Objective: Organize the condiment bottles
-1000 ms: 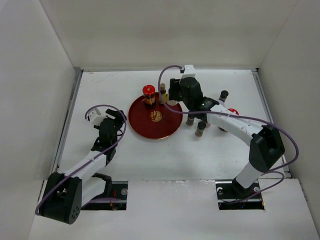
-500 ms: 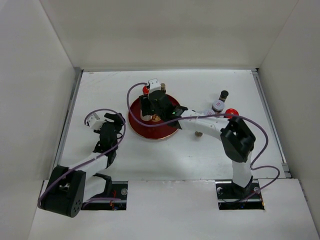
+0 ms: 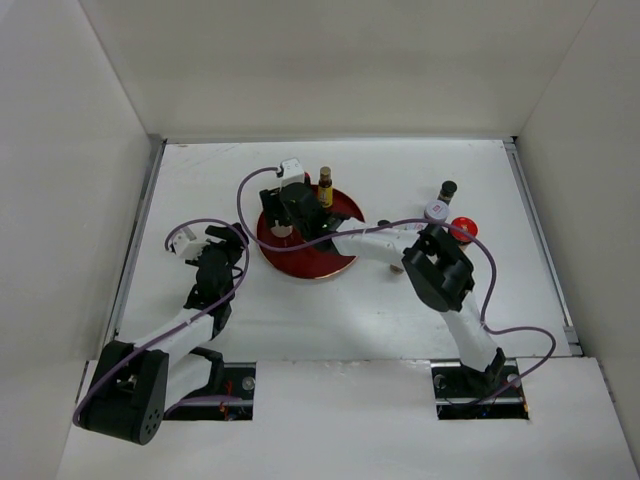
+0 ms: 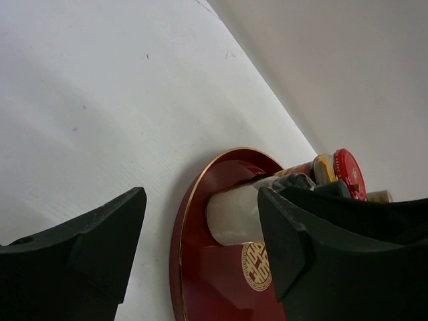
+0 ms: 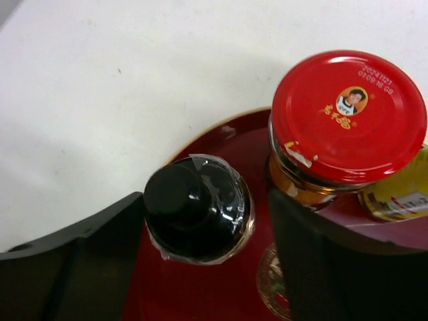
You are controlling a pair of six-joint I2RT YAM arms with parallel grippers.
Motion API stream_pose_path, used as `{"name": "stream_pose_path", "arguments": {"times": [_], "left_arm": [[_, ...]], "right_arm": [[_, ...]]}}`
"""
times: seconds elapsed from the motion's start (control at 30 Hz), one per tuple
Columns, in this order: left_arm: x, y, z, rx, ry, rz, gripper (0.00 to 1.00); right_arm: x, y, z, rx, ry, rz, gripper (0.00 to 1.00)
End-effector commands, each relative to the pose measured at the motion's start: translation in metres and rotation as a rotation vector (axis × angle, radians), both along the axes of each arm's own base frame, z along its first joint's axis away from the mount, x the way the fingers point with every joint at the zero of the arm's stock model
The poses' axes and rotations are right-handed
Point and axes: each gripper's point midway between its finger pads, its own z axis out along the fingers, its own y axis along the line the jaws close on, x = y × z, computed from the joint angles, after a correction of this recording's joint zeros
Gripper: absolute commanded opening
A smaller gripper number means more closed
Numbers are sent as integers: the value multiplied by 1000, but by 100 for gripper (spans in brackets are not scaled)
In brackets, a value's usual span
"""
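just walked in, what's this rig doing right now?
The right arm reaches across to the round red tray. Its pincer straddles a black-capped bottle standing on the tray beside a red-lidded jar. It is opening, not gripping the bottle. The left pincer hangs open and empty just left of the tray. Several more bottles stand on the table to the right, not yet on the tray.

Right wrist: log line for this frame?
right gripper astride black-capped bottle on red tray | opening, not clamped | red-capped jar beside it | left gripper open, left of tray
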Motion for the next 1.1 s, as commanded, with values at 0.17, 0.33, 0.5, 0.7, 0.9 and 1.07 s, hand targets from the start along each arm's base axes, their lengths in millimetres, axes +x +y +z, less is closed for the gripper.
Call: {"name": "stream_pose_path", "arguments": {"times": [0.17, 0.33, 0.5, 0.7, 0.9, 1.07], "left_arm": [[2, -2, 5, -22, -32, -1, 66], [2, -1, 9, -26, -47, -4, 66], [2, -5, 15, -28, -59, -26, 64], [6, -14, 16, -26, -54, -65, 55], [9, -15, 4, -38, -21, -69, 53], [9, -13, 2, -40, -17, -63, 55]], "right_arm": [[-18, 16, 113, 203, -177, 37, 92], [-55, -35, 139, 229, -191, 36, 77], [-71, -139, 116, 174, -135, -130, 32], [-68, -231, 62, 43, 15, -324, 52], [-45, -250, 24, -41, 88, -369, 78], [-34, -253, 19, -40, 86, -384, 77]]}}
